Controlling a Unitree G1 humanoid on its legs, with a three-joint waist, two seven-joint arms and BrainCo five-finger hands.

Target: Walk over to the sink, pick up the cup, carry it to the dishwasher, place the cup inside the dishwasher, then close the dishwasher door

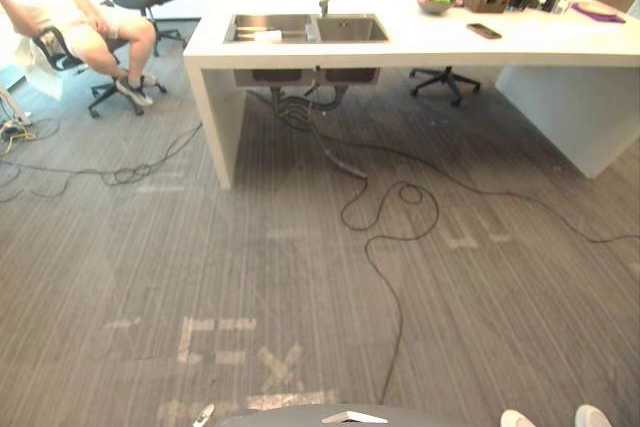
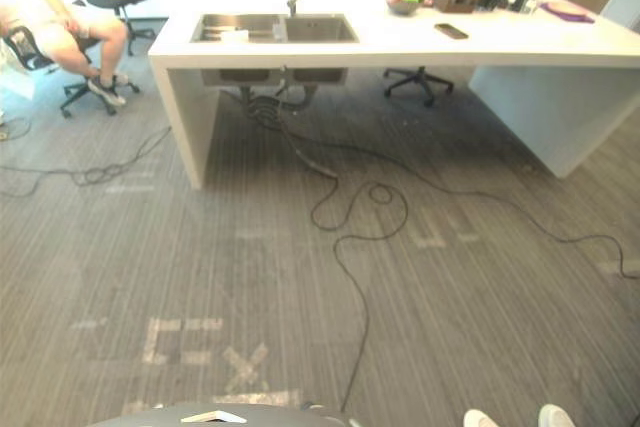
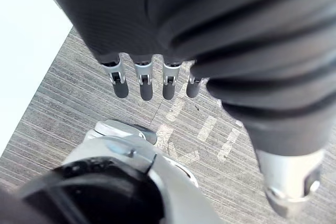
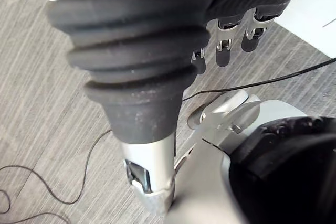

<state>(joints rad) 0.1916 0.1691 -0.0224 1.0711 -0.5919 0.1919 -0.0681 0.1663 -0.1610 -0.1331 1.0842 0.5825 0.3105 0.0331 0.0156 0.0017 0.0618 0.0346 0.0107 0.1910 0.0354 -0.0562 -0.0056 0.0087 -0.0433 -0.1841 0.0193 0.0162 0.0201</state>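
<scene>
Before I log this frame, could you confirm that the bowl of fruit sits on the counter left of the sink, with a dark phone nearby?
Not quite: the left eye view shows the bowl of fruit on the counter right of the sink, not left; the dark phone does lie nearby.

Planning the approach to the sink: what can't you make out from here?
The pale thing in the left basin of the sink: too small in the eye views to call a cup.
Basin floors: partly hidden behind the near rim.
Right end of the counter: cut off by the picture edge.
The seated person: cut off at the left edge.
</scene>
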